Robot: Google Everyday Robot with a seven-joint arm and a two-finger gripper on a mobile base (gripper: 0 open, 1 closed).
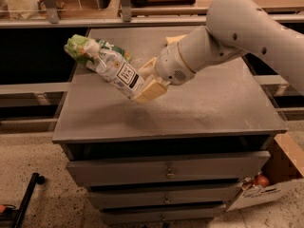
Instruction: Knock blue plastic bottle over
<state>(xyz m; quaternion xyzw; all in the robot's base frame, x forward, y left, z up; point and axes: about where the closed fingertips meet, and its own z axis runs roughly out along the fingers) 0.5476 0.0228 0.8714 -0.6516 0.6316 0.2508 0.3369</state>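
The clear plastic bottle (115, 69) with a white label and dark square logo leans steeply to the left over the grey cabinet top (199, 108). Its cap end is in the air in front of the green snack bag (79, 48). My gripper (143, 81) is at the bottle's lower end, its cream fingers (151, 90) apart and touching the base of the bottle. The arm reaches in from the upper right.
A yellow sponge (174, 39) shows partly behind the arm at the back of the top. The cabinet has drawers (166, 171) below. A cardboard box (270, 184) stands on the floor at the right. Shelves run along the back.
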